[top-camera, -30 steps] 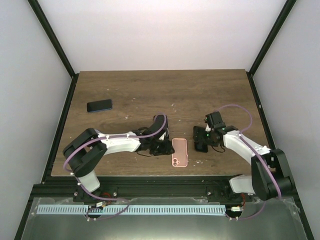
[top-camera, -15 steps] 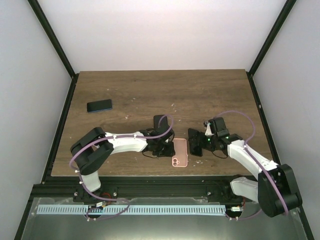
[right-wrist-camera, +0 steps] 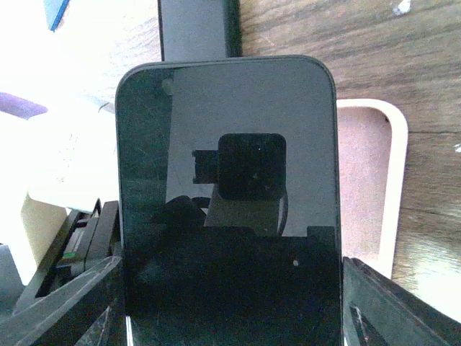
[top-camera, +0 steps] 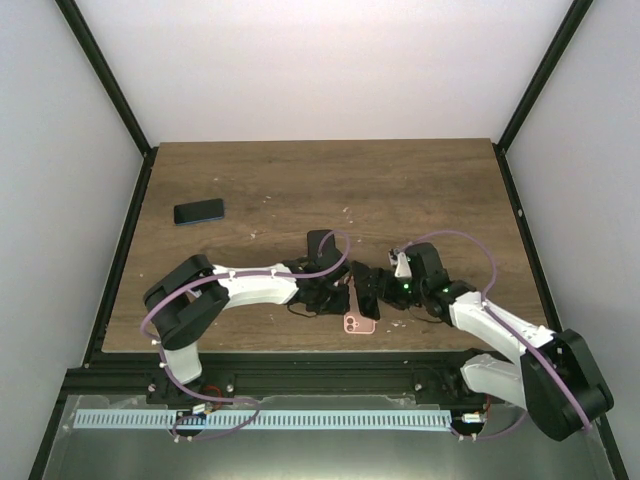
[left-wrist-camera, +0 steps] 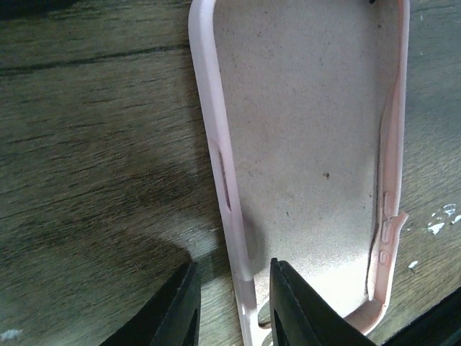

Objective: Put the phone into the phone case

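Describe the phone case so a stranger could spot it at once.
Look at the near edge of the wooden table, at its middle. There, a pink phone case lies open side up, one side wall straddled by the left gripper. It alone is pink; the phone in the right gripper and the second phone far left are dark.

My left gripper's (left-wrist-camera: 232,288) dark fingers (left-wrist-camera: 292,306) straddle one long side wall of the pink phone case (left-wrist-camera: 302,130), lying hollow side up on the wooden table (left-wrist-camera: 94,144).
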